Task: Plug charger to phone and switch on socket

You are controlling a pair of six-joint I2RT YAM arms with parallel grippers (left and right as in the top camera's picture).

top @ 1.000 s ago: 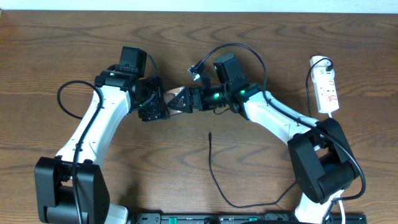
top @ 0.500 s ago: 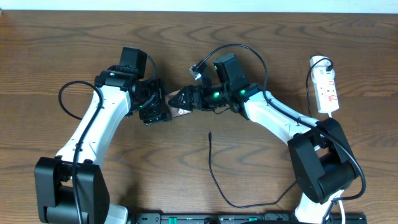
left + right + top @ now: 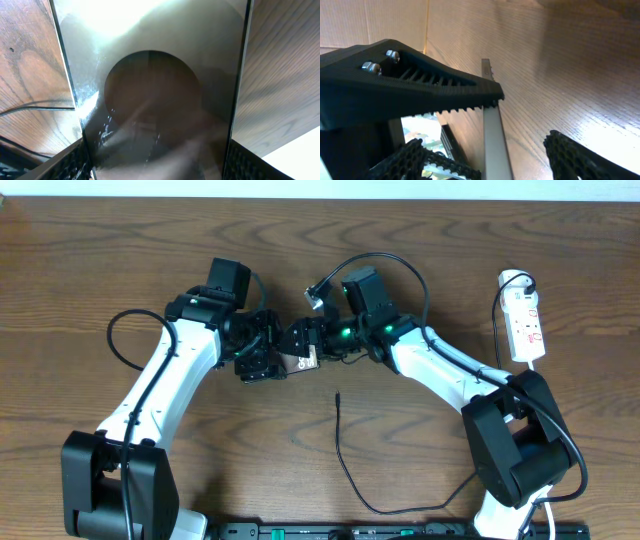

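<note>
Left claw (image 3: pixel 268 360) clamps phone (image 3: pixel 300 362), right claw (image 3: pixel 522 120) seemingly agape astride its edge; hand-over step, charger (image 3: pixel 340 448) unplugged, next wants firm right pinch before left lets go

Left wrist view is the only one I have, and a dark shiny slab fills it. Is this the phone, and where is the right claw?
Observer: Yes, it is the phone, gripped by the left claw. The right claw is at its other end, open around its edge.
Operator: Where is the charger tip?
Observer: The charger tip lies free on the table, nearer the robot's base than the phone.
Operator: And the socket?
Observer: The socket lies far to the right, beyond the right arm.
</note>
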